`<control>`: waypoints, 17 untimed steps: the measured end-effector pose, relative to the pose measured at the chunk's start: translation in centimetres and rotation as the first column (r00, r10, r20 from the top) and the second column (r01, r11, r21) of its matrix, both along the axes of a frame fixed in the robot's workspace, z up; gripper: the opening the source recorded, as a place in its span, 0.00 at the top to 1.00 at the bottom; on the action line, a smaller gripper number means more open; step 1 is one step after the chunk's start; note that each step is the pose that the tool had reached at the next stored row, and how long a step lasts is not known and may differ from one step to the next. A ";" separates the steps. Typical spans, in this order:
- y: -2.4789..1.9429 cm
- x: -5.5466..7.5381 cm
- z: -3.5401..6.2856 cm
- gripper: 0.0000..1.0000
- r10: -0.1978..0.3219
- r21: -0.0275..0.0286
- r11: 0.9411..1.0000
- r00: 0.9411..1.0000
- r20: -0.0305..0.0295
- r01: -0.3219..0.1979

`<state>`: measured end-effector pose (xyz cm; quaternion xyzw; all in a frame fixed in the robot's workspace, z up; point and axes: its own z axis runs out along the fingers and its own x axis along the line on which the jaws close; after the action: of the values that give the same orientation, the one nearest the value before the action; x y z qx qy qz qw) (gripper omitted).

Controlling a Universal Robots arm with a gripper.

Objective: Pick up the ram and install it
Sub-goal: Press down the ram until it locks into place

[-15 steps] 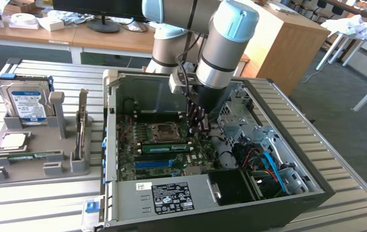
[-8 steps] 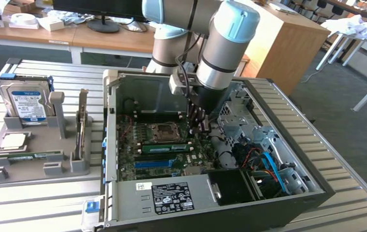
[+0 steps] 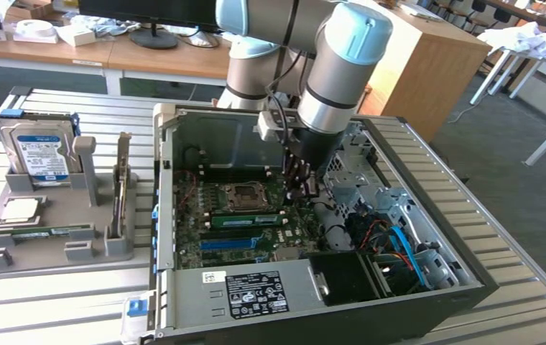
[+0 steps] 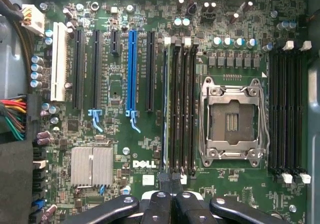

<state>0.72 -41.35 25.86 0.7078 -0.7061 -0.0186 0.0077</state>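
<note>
A green ram (image 3: 244,219) with a pale label stands on edge in a memory slot of the motherboard (image 3: 218,241) inside the open PC case. In the wrist view the ram (image 4: 164,109) shows as a thin edge in the slot nearest the blue card slot (image 4: 132,74). My gripper (image 3: 300,192) hangs inside the case over one end of the memory slots, to the exterior view's right of the stick. Its fingers (image 4: 171,180) are shut together with nothing between them. Whether they touch the ram I cannot tell.
A grey fixture (image 3: 52,251) at the exterior view's left holds a blue-labelled hard drive (image 3: 41,154), a silver processor chip (image 3: 19,210), a thin green board (image 3: 41,231) standing on edge and an upright card (image 3: 120,194). The empty processor socket (image 4: 231,119) and case walls surround the gripper.
</note>
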 end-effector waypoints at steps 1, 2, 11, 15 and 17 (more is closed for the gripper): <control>0.00 0.0 0.00 0.90 0.000 0.000 1.000 1.000 0.000 0.000; 0.00 0.0 0.00 0.90 0.000 0.000 1.000 1.000 0.000 0.000; 0.00 0.0 -0.75 0.90 0.000 0.000 1.000 1.000 0.000 0.000; 0.00 0.0 -1.07 0.90 0.000 0.000 1.000 1.000 0.000 0.000; 0.00 0.0 -1.07 0.90 0.000 0.000 1.000 1.000 0.000 0.000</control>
<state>0.74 -41.36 24.79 0.7078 -0.7062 -0.0186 0.0077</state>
